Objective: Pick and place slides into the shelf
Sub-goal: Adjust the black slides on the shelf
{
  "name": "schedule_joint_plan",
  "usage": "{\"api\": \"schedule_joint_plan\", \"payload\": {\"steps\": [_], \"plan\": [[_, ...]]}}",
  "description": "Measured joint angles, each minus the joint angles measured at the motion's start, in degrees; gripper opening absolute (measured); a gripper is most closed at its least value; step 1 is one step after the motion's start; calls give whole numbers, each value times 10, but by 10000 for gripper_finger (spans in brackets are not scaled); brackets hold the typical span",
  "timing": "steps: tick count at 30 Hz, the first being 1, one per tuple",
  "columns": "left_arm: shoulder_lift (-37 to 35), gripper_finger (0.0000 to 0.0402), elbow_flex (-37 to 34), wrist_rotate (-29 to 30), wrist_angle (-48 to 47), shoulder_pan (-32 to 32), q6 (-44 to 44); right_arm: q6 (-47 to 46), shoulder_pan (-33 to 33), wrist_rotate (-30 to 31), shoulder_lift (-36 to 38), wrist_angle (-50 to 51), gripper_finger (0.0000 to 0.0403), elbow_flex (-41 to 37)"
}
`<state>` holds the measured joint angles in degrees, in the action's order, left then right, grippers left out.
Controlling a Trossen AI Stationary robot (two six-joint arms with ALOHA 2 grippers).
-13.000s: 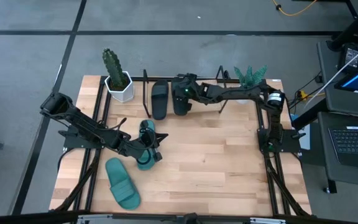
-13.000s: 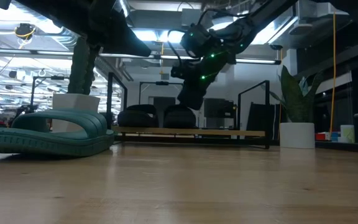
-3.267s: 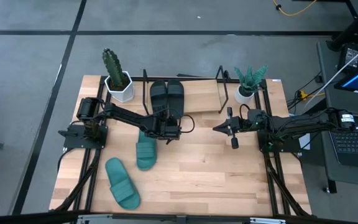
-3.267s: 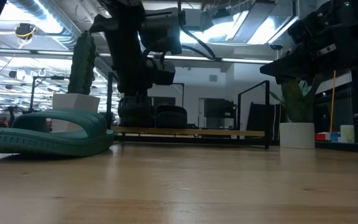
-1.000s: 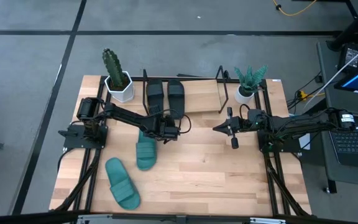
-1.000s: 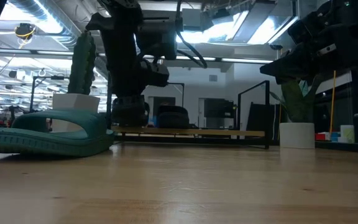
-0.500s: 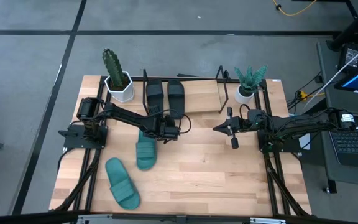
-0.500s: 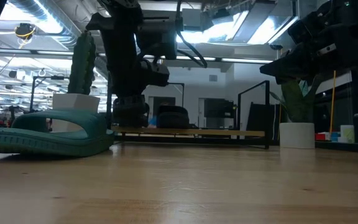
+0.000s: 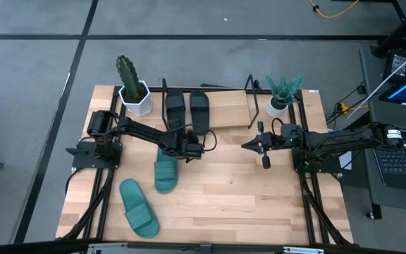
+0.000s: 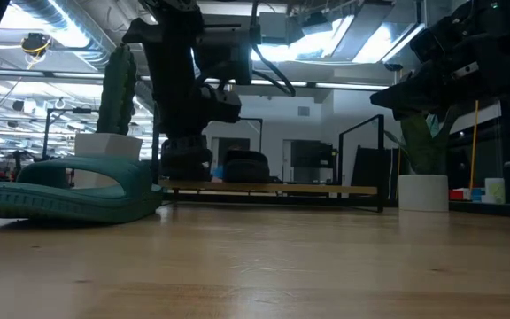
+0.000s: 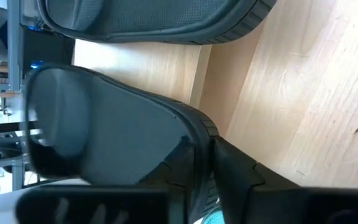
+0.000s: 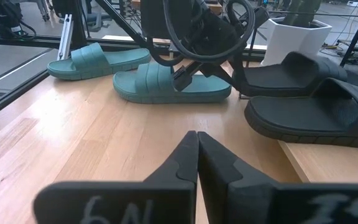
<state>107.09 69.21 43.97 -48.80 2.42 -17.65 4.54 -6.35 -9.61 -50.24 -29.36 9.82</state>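
**Two black slides on the shelf, two green ones still waiting**

The bench [image 9: 259,183] is a big wooden top. At its back edge sits the shelf [image 9: 224,107], a pale board in thin black rods. Two black slides lie on that board, side by side. The left black slide [image 9: 175,107] has the left gripper [image 9: 182,135] at its near end. The right black slide [image 9: 199,106] lies free next to it.

From the left wrist, the jaws look closed on the rim of the left black slide, with a dark finger [image 11: 241,174] right up against it, but the view is very close, so I am not fully sure.

Two green slides are still on the bench: one green slide [image 9: 165,169] just under the left arm, and the other green slide [image 9: 139,207] near the front left corner.

The right gripper [image 9: 263,147] hangs over the middle right of the bench, jaws shut on nothing.

What could go wrong: if the left arm pulls back before letting go, the black slide could slip off the board. If it swings sideways, it could bump its neighbour.
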Motion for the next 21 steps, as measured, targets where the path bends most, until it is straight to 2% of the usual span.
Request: {"api": "schedule_joint_plan", "payload": {"steps": [5,10,21], "plan": [[0,94,0,1,0,0,0,0,0,0,0,0,11,0],[-1,123,0,1,0,0,2,0,0,0,0,0,11,0],[-1,129,19,7,-22,14,3,0,0,0,0,0,12,0]]}}
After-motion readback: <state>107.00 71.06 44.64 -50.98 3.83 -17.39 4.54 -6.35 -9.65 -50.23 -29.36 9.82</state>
